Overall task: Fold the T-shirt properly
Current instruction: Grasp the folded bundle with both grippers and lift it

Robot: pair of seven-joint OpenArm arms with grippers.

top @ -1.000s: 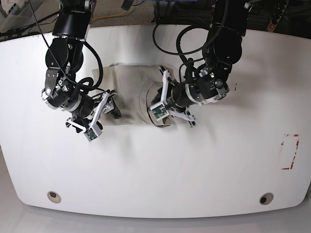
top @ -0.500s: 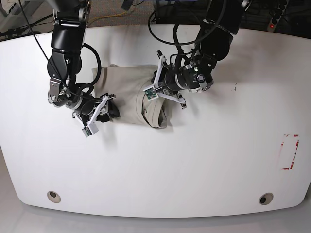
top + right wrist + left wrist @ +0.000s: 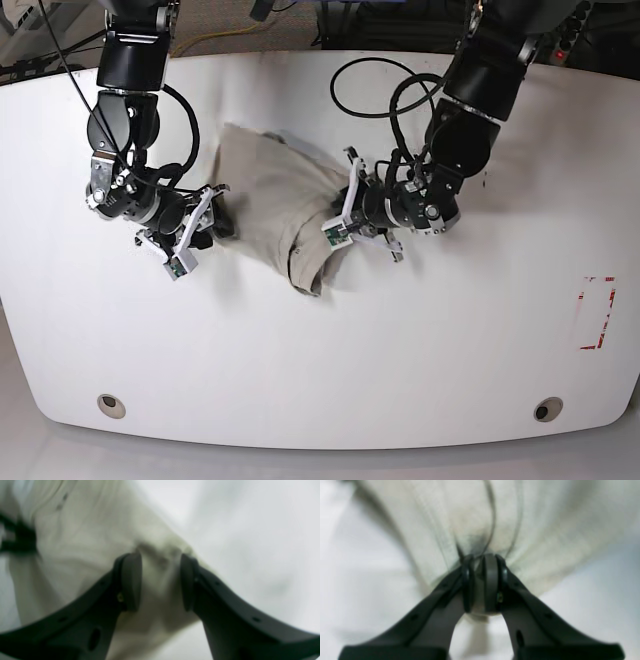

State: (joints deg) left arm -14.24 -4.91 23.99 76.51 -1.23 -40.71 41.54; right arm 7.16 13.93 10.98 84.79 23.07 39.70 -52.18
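The beige T-shirt [image 3: 265, 190] lies bunched and skewed on the white table [image 3: 400, 350], between my two arms. My left gripper [image 3: 340, 222] is at its right edge. In the left wrist view the left gripper [image 3: 483, 580] is shut on a pinch of the T-shirt [image 3: 545, 530], and creases fan out from the pads. My right gripper [image 3: 213, 215] is at the cloth's left edge. In the right wrist view the right gripper [image 3: 160, 580] holds a thick fold of the T-shirt [image 3: 87, 542], which fills the gap between the pads [image 3: 131, 582].
A red-marked rectangle [image 3: 597, 312] sits on the table near its right edge. Two round holes [image 3: 112, 405] [image 3: 547, 409] lie near the front edge. Black cables [image 3: 370, 75] loop over the table's back by the right-hand arm.
The right gripper's jaws have closed on the shirt's left edge. The left gripper has carried its edge back and then forward, and the cloth now lies skewed with a tail toward the front.
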